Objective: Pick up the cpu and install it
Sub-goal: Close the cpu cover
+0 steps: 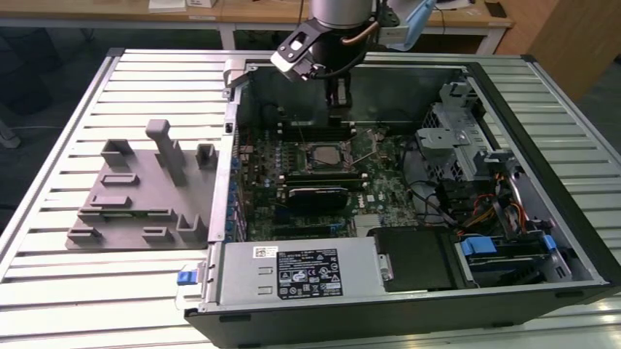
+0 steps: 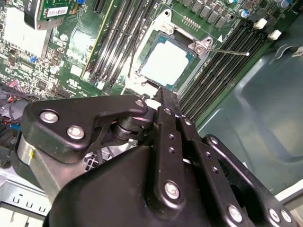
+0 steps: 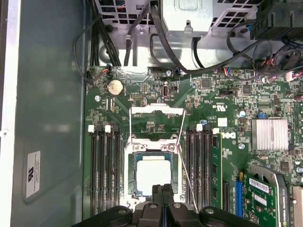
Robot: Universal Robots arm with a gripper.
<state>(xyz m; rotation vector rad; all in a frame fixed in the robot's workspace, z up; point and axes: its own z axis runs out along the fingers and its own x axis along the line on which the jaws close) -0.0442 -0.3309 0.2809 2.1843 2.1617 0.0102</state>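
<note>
The cpu (image 3: 152,175) lies flat in the open socket on the motherboard, silver top up with a thin pale-green rim; it is also seen in the second wrist view (image 2: 165,63) and in the exterior view (image 1: 325,155). The socket's load plate (image 3: 156,118) is swung open and its thin metal lever (image 3: 188,165) stands raised. My gripper (image 3: 161,188) hangs above the socket's edge, fingers pressed together and holding nothing. It appears in the second wrist view (image 2: 163,97) and near the case's far wall in the exterior view (image 1: 337,93), apart from the chip.
The open computer case (image 1: 543,182) lies on a slatted table. Memory slots (image 3: 104,170) flank the socket, with cables (image 3: 161,42) and a drive cage beyond. A grey plastic tray (image 1: 145,189) with upright blocks stands at the exterior view's left of the case.
</note>
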